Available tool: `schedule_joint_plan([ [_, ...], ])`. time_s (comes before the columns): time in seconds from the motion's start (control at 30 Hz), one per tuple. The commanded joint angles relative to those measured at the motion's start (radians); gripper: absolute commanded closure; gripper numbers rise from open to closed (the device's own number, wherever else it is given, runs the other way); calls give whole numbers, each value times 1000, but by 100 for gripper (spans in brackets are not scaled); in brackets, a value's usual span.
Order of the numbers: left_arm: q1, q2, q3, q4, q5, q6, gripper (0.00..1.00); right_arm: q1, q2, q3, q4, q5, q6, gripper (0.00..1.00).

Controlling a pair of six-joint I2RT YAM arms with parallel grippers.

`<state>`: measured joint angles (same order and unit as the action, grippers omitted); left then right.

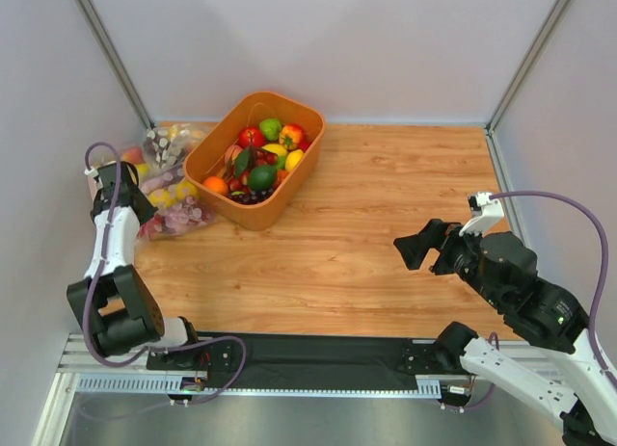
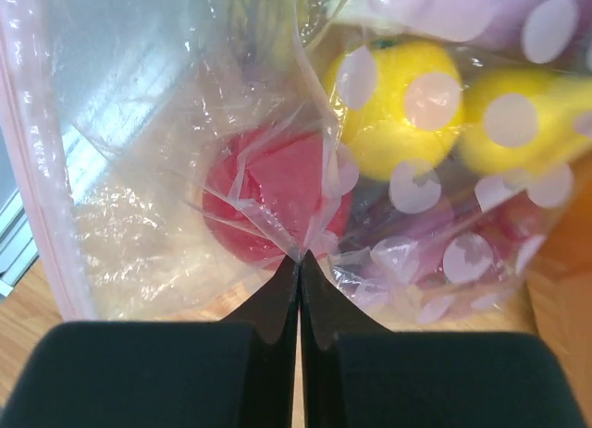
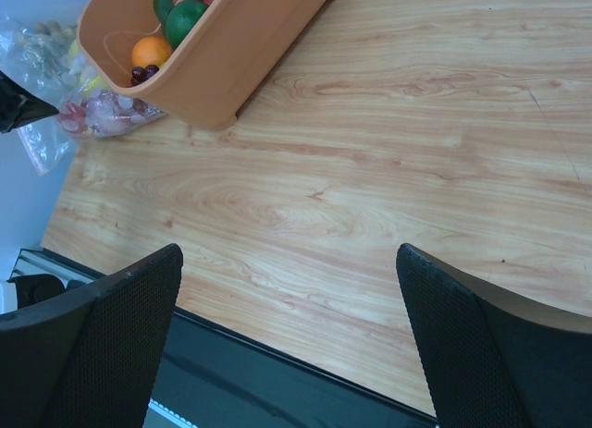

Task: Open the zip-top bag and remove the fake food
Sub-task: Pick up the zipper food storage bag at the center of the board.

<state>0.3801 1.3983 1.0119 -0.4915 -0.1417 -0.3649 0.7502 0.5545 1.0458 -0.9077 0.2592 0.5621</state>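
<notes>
Jaws of the left gripper (image 2: 298, 262) are pinched together on a fold of the clear, crinkly zip-top plastic bag (image 2: 166, 169). The bag lies by the wooden desk's (image 1: 386, 224) left edge, against the orange plastic tub (image 1: 253, 213), which is heaped with mixed glossy fruit (image 1: 262, 152). Through the plastic show a red round piece (image 2: 277, 192) and yellow round fruits (image 2: 398, 114). The left arm stretches forward along that edge. The right gripper (image 3: 291, 289) hangs wide open over bare desk near the right edge.

Pincer (image 3: 289, 254) agape (orange tub (image 3: 245, 44) beyond).
</notes>
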Motion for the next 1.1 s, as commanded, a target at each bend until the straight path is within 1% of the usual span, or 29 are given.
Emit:
schedule_joint_plan([
  [0.0,-10,-117,-28,-28,27,11,100,1,-7,0,21,3,5,0],
  [0.1,-14,-234,-76,-36,59,9,100,1,-7,-3,23,-5,9,0],
  [0.2,-18,-306,-99,-53,99,9,100,1,-5,-6,24,-8,9,0],
  [0.27,-23,-344,-111,-70,160,12,100,1,-10,-4,21,-5,9,0],
  [0.43,-58,-545,-153,-97,195,9,100,1,-13,2,6,8,4,0],
  [0.47,-60,-596,-153,-122,208,1,100,1,-14,2,7,8,4,0],
  [0.63,-60,-732,-116,-206,315,-23,100,1,-11,-12,7,14,9,0],
  [0.67,-58,-778,-108,-243,324,-28,100,0,-11,-15,10,15,12,0],
  [0.83,-60,-898,-29,-355,349,-35,100,1,13,-30,29,8,15,0],
  [0.9,-60,-933,0,-361,408,-34,100,1,19,-36,35,3,16,0],
  [0.97,-67,-950,11,-339,604,-14,100,1,22,-43,43,-2,19,0],
  [1.0,-79,-955,10,-323,605,-8,100,5,22,-43,44,-3,19,0],
  [1.03,-89,-958,7,-305,687,1,100,2,25,-44,46,-3,19,0],
  [1.07,-102,-963,7,-282,726,9,100,0,24,-44,46,-2,16,0],
])
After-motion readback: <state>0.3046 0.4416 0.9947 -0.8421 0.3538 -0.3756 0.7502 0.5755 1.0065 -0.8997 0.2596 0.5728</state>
